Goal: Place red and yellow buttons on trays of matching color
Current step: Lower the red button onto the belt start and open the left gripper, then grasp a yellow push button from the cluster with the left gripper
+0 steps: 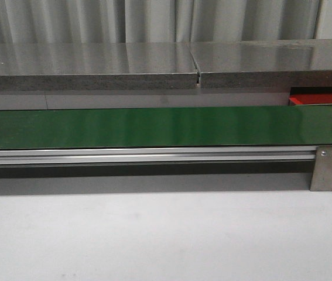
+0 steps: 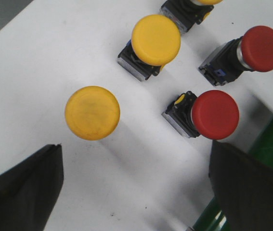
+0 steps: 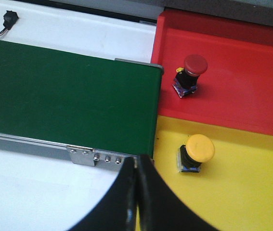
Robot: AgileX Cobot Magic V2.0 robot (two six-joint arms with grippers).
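Running across the whole front view, the green belt (image 1: 154, 126) lies bare of buttons, and only a red corner of a tray (image 1: 324, 100) peeks past its far right end; neither arm shows there. At that end, the right wrist view takes in the red tray (image 3: 242, 62) and, touching it edge to edge, the yellow tray (image 3: 252, 192), both butted against the belt's end. One red button (image 3: 190, 73) already stands on the red tray and one yellow button (image 3: 195, 153) on the yellow tray, so each colour has at least one piece delivered correctly. The right gripper (image 3: 136, 202) hangs over the seam between belt and yellow tray with its fingers pressed together and nothing between them. More work is waiting on the white table (image 2: 40, 57) under the left wrist camera: two yellow buttons (image 2: 92, 112) (image 2: 153, 42) and two red ones (image 2: 208, 114) (image 2: 252, 52) lie well apart from one another beside the belt's edge, with a fifth, yellow by its cap, cut off by the frame. The left gripper (image 2: 135, 187) hovers above them, fingers spread wide and empty, the upright yellow cap and the nearer red button lying roughly between them. As a judgement, the sorting is begun but mostly unfinished: two placed, at least four left.
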